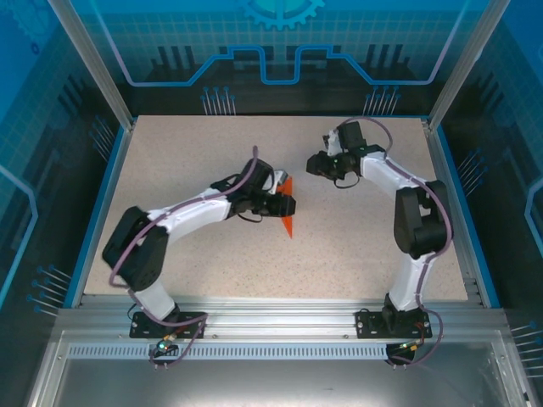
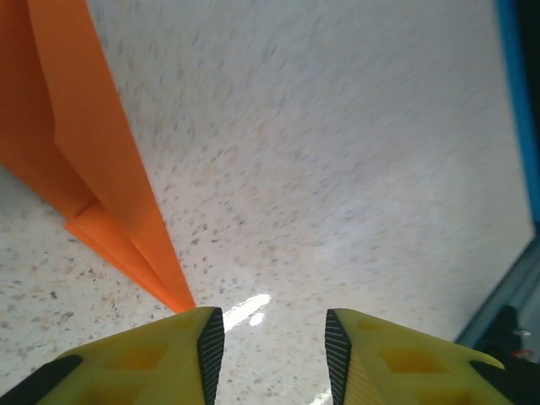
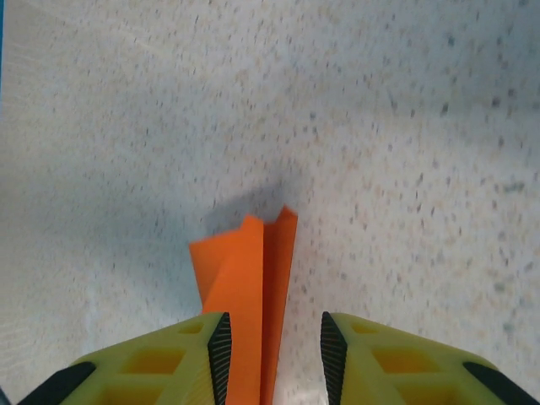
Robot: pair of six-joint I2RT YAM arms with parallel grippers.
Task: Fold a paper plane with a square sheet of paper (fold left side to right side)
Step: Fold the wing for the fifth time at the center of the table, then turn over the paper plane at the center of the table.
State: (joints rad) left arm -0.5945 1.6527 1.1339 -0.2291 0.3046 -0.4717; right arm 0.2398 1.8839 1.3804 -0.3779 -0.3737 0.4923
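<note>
A flat table point(image 1: 365, 246) is spreading out in pale beige, its top flecked all over with small dark speckles. A thin blue border point(image 1: 447, 191) is running along its left, far and right edges. Light is glinting off the smooth surface in a bright streak in the left wrist view. One thing is lying on it: a bright orange-red paper plane point(image 1: 289, 222), slim and pointed, sitting at about the table's middle. Its sharp tip is pointing toward the near edge. Folded layers are showing along its length, with a centre crease. Its blunt end is casting a soft shadow on the speckled top.
</note>
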